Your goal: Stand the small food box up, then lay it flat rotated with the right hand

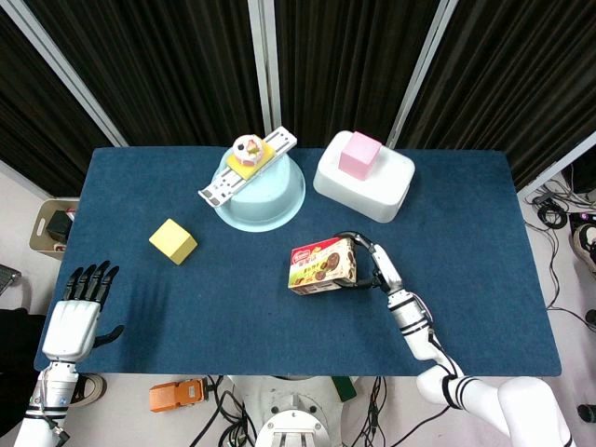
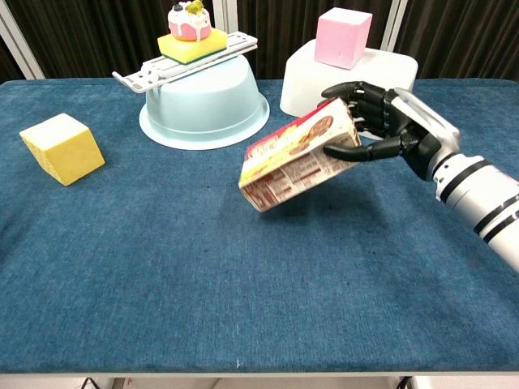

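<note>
The small food box [image 1: 321, 265] [image 2: 297, 162], red-edged with chocolate pictures, hangs tilted just above the blue table, its left end lower than its right. My right hand [image 1: 372, 265] [image 2: 389, 126] grips the box's right end, thumb on the near face and fingers behind the far face. My left hand [image 1: 79, 307] hovers open at the table's front left corner, fingers spread, holding nothing; the chest view does not show it.
A yellow block [image 1: 173, 241] [image 2: 62, 147] lies left of centre. An upturned light blue bowl [image 1: 261, 191] [image 2: 203, 101] carries a white strip [image 1: 247, 166] and a toy cake [image 2: 189, 22]. A white box [image 1: 365, 177] bears a pink cube [image 2: 343, 37].
</note>
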Motion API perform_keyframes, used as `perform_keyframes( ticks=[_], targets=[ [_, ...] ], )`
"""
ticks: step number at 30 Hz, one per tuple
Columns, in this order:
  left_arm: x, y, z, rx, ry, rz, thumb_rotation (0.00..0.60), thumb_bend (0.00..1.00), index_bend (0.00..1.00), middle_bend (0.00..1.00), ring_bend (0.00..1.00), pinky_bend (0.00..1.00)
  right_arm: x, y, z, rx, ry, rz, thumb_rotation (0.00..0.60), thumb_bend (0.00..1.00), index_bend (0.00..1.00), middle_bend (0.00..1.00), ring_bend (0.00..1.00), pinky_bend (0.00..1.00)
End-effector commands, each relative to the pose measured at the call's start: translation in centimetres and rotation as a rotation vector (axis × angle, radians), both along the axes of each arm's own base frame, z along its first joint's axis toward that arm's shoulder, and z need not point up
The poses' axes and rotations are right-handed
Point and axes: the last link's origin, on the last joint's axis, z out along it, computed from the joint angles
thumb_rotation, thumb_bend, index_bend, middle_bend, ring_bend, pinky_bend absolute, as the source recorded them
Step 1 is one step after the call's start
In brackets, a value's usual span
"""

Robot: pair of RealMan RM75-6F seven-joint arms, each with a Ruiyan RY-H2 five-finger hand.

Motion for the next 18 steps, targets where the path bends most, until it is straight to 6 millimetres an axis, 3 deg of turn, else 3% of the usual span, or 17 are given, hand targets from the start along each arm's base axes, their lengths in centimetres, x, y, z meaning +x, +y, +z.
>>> perform_keyframes(
  ticks=[1,3,5,8,11,18],
  targets=[
    [0.0,0.0,0.0,-0.001,0.0,0.0,0.6,0.13,0.01,0.02,0.0,0.0,-0.6,0.5,-0.4,0.032,0.048,0.027,0.6,0.18,0.14,0.3,0.17,0.16],
    [-0.1,0.1,0.0,-0.001,0.0,-0.001,0.6,0.13,0.01,0.02,0.0,0.0,-1.0,0.7,-0.2,0.039,0.089,0.047,0.6,0.18,0.02,0.2,0.07,0.05],
    [-0.1,0.1,0.0,0.0,0.0,-0.002,0.6,0.13,0.01,0.02,0.0,0.0,-1.6,1.0,0.3,0.057,0.147,0.069,0.6,0.18,0.0,0.09,0.01,0.0],
    [-0.2,0.1,0.1,0.001,0.001,-0.001,0.6,0.13,0.01,0.02,0.0,0.0,-2.2,1.3,1.8,0.063,0.203,0.087,0.6,0.18,0.0,0.0,0.0,0.0],
    [-0.2,0.1,0.1,0.001,0.001,0.0,0.6,0.13,0.01,0.02,0.0,0.0,-2.7,1.7,4.0,0.046,0.257,0.102,0.6,0.18,0.0,0.0,0.0,0.0],
    [-0.3,0.2,0.3,0.007,0.002,0.004,0.6,0.13,0.01,0.02,0.0,0.0,-4.6,3.1,12.4,-0.1,0.466,0.064,0.6,0.18,0.0,0.0,0.0,0.0]
  ],
)
